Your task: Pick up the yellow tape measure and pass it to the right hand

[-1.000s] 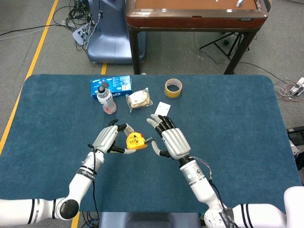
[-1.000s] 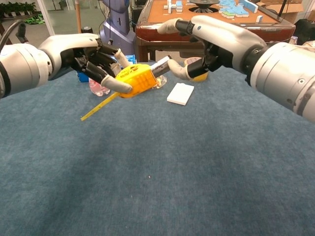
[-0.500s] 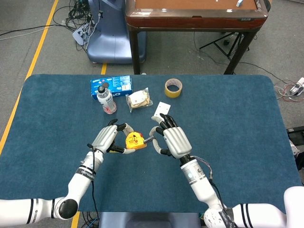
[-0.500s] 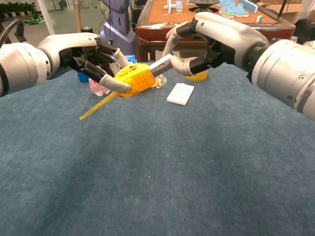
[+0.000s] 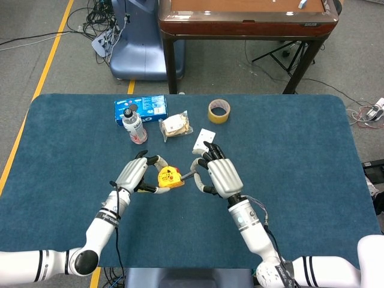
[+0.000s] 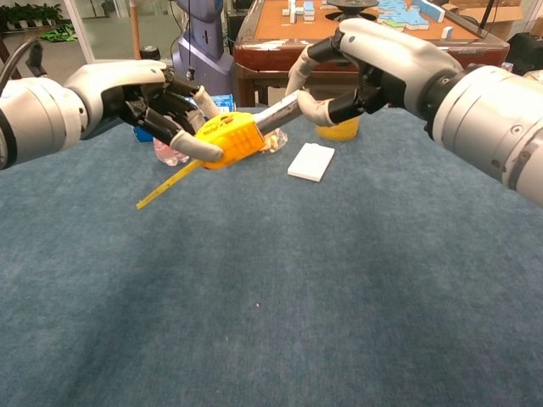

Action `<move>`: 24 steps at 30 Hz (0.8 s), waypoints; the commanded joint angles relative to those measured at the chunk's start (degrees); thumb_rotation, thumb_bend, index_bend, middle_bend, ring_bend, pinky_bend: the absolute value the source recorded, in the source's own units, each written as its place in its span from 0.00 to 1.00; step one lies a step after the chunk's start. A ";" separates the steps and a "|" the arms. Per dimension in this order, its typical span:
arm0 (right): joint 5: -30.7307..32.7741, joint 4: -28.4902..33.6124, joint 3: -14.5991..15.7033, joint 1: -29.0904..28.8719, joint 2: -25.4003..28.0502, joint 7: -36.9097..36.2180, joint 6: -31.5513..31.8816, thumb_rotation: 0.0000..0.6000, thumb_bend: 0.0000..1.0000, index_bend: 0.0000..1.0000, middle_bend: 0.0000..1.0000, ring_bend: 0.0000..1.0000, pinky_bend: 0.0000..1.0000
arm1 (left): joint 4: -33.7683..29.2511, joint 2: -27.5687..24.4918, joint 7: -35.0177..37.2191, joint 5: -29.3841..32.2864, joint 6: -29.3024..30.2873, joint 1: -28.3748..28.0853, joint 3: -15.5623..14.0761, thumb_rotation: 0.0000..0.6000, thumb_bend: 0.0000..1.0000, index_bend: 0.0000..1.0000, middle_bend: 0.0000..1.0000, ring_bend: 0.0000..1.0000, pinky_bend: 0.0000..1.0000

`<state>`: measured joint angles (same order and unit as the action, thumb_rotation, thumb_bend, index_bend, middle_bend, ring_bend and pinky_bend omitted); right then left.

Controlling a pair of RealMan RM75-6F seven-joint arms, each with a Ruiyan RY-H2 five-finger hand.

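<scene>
The yellow tape measure (image 5: 168,178) (image 6: 227,137) hangs above the blue table (image 5: 300,162), and my left hand (image 5: 133,175) (image 6: 157,102) grips it from its left side. A short length of yellow blade (image 6: 165,185) droops from it toward the lower left. A silver bar (image 6: 276,113) sticks out of its right side. My right hand (image 5: 221,175) (image 6: 373,64) is close on the right, fingers curled around that bar. Its thumb touches the bar's end, while the finger above comes down against its far side.
Behind the hands lie a white card (image 5: 205,138) (image 6: 311,161), a yellow tape roll (image 5: 218,111), a wrapped snack (image 5: 175,126), a small bottle (image 5: 134,126) and a blue box (image 5: 140,107). A brown table (image 5: 246,15) stands beyond the far edge.
My right hand has gone from spread fingers to curling in around the silver bar and has edged slightly away from the tape measure. My left hand keeps its hold, nearly still.
</scene>
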<state>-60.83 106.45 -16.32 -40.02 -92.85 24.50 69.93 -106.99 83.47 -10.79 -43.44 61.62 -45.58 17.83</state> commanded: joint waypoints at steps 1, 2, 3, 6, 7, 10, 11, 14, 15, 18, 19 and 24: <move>-0.14 -0.11 -0.09 0.10 0.00 -0.29 0.23 1.00 0.72 0.57 0.24 0.02 0.00 | 0.40 0.04 0.20 0.06 -0.20 0.02 -0.03 1.00 0.07 0.52 0.52 0.31 0.00; -0.19 -0.03 -0.12 0.21 0.15 -0.58 0.29 1.00 0.73 0.58 0.24 0.02 0.00 | 0.66 0.03 0.30 0.12 -0.38 0.03 -0.09 1.00 0.07 0.52 0.52 0.31 0.00; -0.33 0.06 -0.15 0.33 0.30 -0.84 0.40 1.00 0.74 0.58 0.24 0.02 0.00 | 0.88 0.03 0.38 0.15 -0.48 0.05 -0.13 1.00 0.07 0.52 0.52 0.31 0.00; -0.97 0.39 -0.07 0.87 1.20 -1.38 0.93 1.00 0.75 0.59 0.25 0.03 0.00 | 1.62 -0.02 0.84 0.13 -0.98 0.20 -0.33 1.00 0.07 0.52 0.52 0.31 0.00; -1.06 0.59 -0.10 1.08 1.63 -1.57 1.06 1.00 0.75 0.59 0.25 0.03 0.00 | 1.85 -0.07 0.98 0.06 -1.14 0.28 -0.44 1.00 0.07 0.52 0.52 0.31 0.00; -1.18 1.75 -0.47 1.81 3.61 -2.34 1.36 1.00 0.75 0.59 0.25 0.03 0.00 | 2.87 -0.28 1.55 -0.43 -1.71 0.66 -0.96 1.00 0.07 0.52 0.52 0.31 0.00; -1.25 2.32 -0.70 2.11 4.57 -2.61 1.53 1.00 0.75 0.59 0.25 0.03 0.00 | 3.40 -0.38 1.74 -0.67 -1.94 0.84 -1.26 1.00 0.07 0.52 0.52 0.31 0.00; -1.34 3.61 -1.32 2.84 7.16 -3.08 1.89 1.00 0.75 0.59 0.25 0.03 0.00 | 4.67 -0.74 2.37 -0.74 -2.71 1.33 -1.84 1.00 0.07 0.52 0.52 0.31 0.00; -1.33 4.06 -1.47 3.10 8.02 -3.27 1.97 1.00 0.75 0.59 0.25 0.03 0.00 | 5.01 -0.87 2.55 -0.73 -2.88 1.48 -1.96 1.00 0.07 0.52 0.52 0.31 0.00; -1.14 5.58 -2.24 4.18 11.17 -4.57 2.28 1.00 0.75 0.59 0.25 0.03 0.00 | 6.06 -1.38 3.13 -0.70 -3.50 2.05 -2.46 1.00 0.07 0.52 0.52 0.31 0.00; -1.06 6.01 -2.46 4.49 12.18 -5.02 2.26 1.00 0.75 0.59 0.25 0.03 0.00 | 6.41 -1.51 3.33 -0.63 -3.74 2.20 -2.59 1.00 0.07 0.52 0.52 0.31 0.00; -0.10 8.54 -3.67 6.37 18.19 -7.79 1.89 1.00 0.75 0.59 0.25 0.03 0.00 | 8.29 -2.55 5.12 -0.68 -5.70 3.26 -3.42 1.00 0.07 0.52 0.52 0.31 0.00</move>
<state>-61.47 113.68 -19.24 -34.71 -76.91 18.14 71.94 -99.13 81.23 -6.13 -44.07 56.40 -42.63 14.67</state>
